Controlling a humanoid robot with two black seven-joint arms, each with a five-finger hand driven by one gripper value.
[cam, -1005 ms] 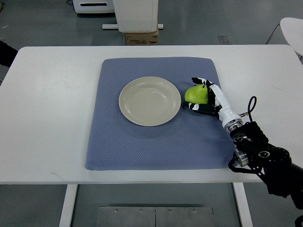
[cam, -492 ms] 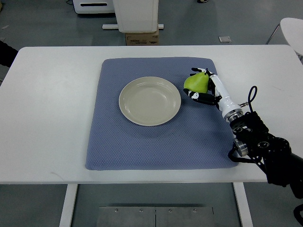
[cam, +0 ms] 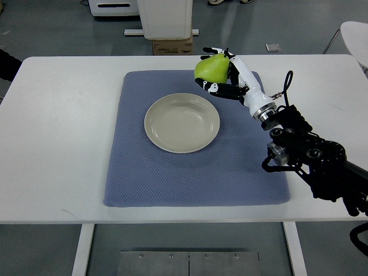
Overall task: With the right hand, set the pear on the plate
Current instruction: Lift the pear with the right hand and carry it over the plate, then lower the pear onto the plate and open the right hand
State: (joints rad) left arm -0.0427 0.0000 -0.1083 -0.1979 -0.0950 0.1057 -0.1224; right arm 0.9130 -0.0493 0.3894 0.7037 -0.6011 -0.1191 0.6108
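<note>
One pear (cam: pixel 211 68) is what we care about, and our right hand (cam: pixel 223 76) has it. Our fingers (cam: pixel 215 88) are curled tight around the green fruit, with some over the top and some under it. We are holding it up in the air, over the far edge of the blue mat (cam: pixel 190 167).

We see the plate (cam: pixel 181 122) sitting in the middle of the mat. It has nothing on it. In the picture the pear sits just past the plate's far right rim, so it is near the plate but not over the middle of it.

We think the picking up part is done, because the pear is off the mat and snug in our hand. We think the carrying part is about half done. What is left looks like three small jobs. First we need to bring the pear over the middle of the plate. Next we need to lower it until it touches the plate. Last we need to open our fingers and pull our hand away.

We should go slowly, because a pear is round and could roll off the plate if we let go too high. Our left hand is not in the picture at all.
</note>
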